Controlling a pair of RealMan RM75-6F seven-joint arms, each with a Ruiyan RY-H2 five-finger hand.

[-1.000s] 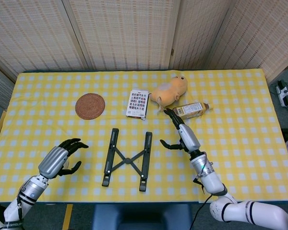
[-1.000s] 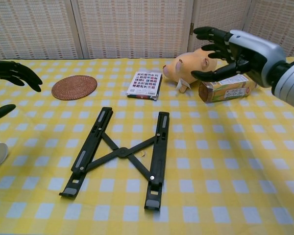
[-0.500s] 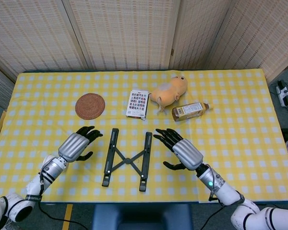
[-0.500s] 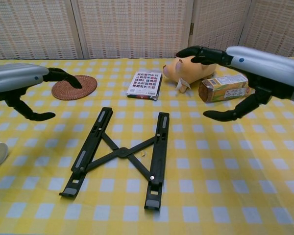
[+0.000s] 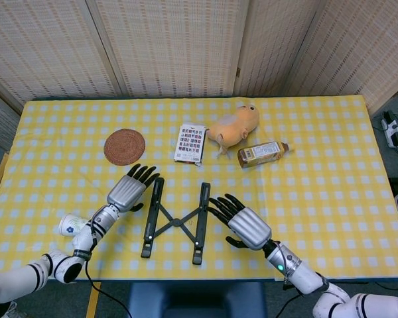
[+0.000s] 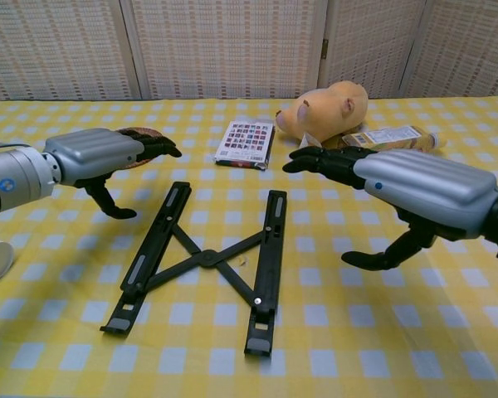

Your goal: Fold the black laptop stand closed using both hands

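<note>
We see stand [image 5: 176, 221] unfolded flat on surface [image 5: 331, 165], between our hands. Left hand [image 5: 127, 191] just beside left rail, right hand [image 5: 245, 225] near right rail; fingers spread, holding nothing.

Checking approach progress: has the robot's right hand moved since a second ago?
Yes. The right hand dropped from beside the brown drink bottle toward the black laptop stand.

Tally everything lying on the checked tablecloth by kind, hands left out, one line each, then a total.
Laptop stand: 1
Woven coaster: 1
Patterned card pack: 1
Plush toy: 1
Drink bottle: 1
Small white cup: 1
Total: 6
</note>
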